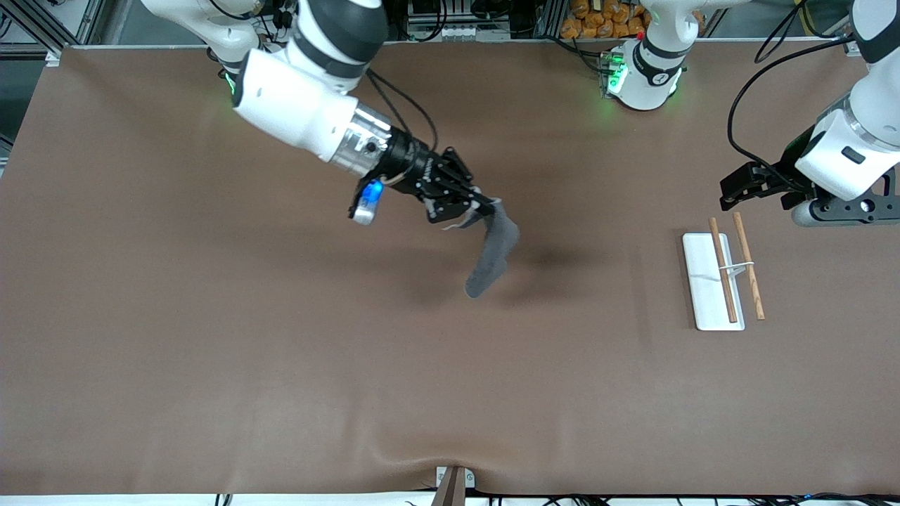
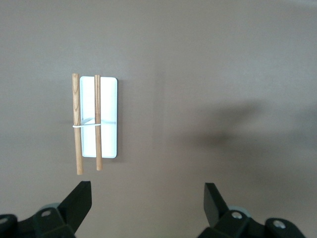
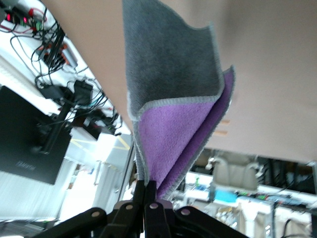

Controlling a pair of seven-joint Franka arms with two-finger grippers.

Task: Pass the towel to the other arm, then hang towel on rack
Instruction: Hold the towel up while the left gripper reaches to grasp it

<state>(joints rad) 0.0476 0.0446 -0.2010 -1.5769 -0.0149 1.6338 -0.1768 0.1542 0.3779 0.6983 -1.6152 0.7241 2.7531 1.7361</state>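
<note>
The dark grey towel (image 1: 493, 256) hangs in the air over the middle of the table, pinched at its top edge by my right gripper (image 1: 490, 206), which is shut on it. In the right wrist view the towel (image 3: 173, 64) folds open above the right gripper (image 3: 147, 186) and shows a purple inner face. The rack (image 1: 725, 277), a white base plate with two wooden rods, stands toward the left arm's end of the table. My left gripper (image 1: 729, 195) hovers open and holds nothing, just off the rack's end nearer the robot bases. From the left wrist, the rack (image 2: 98, 119) lies past the left gripper (image 2: 147, 193).
A brown mat (image 1: 281, 351) covers the whole table. The left arm's base (image 1: 643, 74) with a green light stands at the table's edge farthest from the front camera. A small clamp (image 1: 453, 483) sits at the table's nearest edge.
</note>
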